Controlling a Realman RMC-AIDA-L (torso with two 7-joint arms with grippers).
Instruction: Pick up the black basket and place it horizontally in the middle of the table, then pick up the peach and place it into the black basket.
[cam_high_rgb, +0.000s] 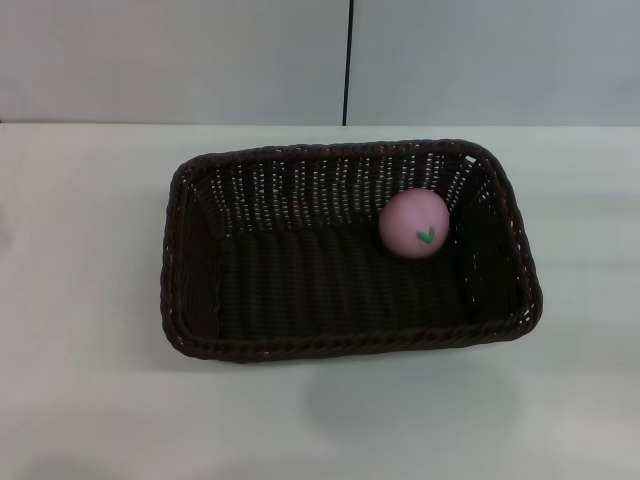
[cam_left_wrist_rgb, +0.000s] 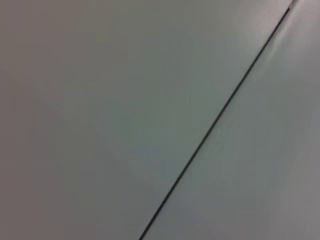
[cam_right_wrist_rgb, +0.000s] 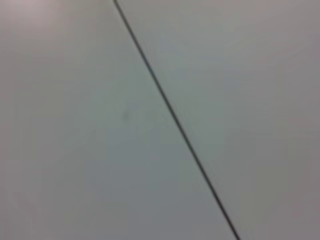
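No writing, label, brand or number could be read anywhere. The only mark was a small green leaf sign on the pink peach (cam_high_rgb: 414, 224), facing up and toward the front, where it lay inside the black basket (cam_high_rgb: 200, 300) on the white table (cam_high_rgb: 80, 400). The basket's weave carried no tag. Both wrist views showed only a plain grey wall panel (cam_left_wrist_rgb: 100, 100) crossed by a thin dark seam (cam_right_wrist_rgb: 175, 122), without lettering.

Neither arm nor claw shows in any view (wrist cameras included).
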